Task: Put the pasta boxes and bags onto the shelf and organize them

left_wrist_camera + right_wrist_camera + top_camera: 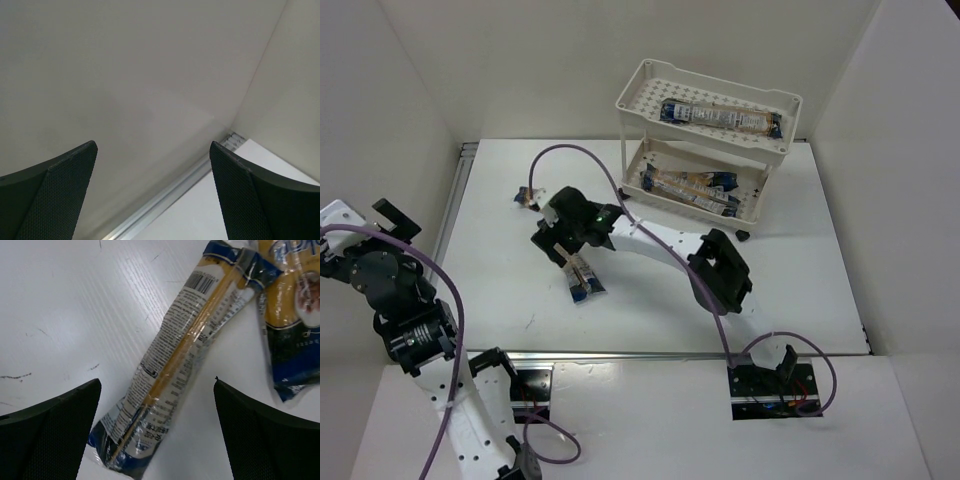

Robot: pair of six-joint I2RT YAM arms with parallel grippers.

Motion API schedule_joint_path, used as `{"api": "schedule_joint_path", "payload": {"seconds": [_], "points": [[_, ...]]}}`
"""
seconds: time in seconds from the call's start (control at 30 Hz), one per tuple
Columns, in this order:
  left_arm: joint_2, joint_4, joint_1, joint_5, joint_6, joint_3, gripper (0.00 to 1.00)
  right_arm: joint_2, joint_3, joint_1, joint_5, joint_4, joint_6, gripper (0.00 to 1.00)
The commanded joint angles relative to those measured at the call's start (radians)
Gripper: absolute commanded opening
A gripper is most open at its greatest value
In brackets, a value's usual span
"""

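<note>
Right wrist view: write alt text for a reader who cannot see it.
A clear spaghetti packet lies diagonally on the white table, label side up, between the open fingers. A second packet shows at upper right.

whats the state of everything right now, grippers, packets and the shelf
left gripper: open, empty, facing the wall
right gripper: open, holding nothing, over a packet
packet under it: flat on the table, not held
second table packet: lying beside it
top-tier packet: lying in the upper tray
lower-tier packets: lying in the lower tray
shelf: upright, partly filled
</note>
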Motion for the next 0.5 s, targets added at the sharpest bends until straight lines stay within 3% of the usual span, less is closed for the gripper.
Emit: {"api": "schedule_joint_path", "payload": {"seconds": [0.0,0.17,0.33,0.4,0.47], "points": [[0.001,-0.075,0.03,0.102,-0.147,-0.021,1.0,0.053,0.078,0.018,0.044,0.015,0.096,0.98],[0.01,-0.1,0.049,0.146,-0.17,-0.021,1.0,0.15,0.078,0.028,0.078,0.037,0.145,0.98],[0.02,-0.111,0.058,0.135,-0.17,0.005,1.0,0.243,0.089,0.028,0.294,0.057,0.213,0.98],[0.029,-0.111,0.058,0.135,-0.148,0.018,1.0,0.257,0.089,0.028,0.265,0.057,0.213,0.97],[0.029,-0.111,0.058,0.123,-0.148,0.027,1.0,0.267,0.089,0.038,0.201,0.046,0.213,0.82]]}}
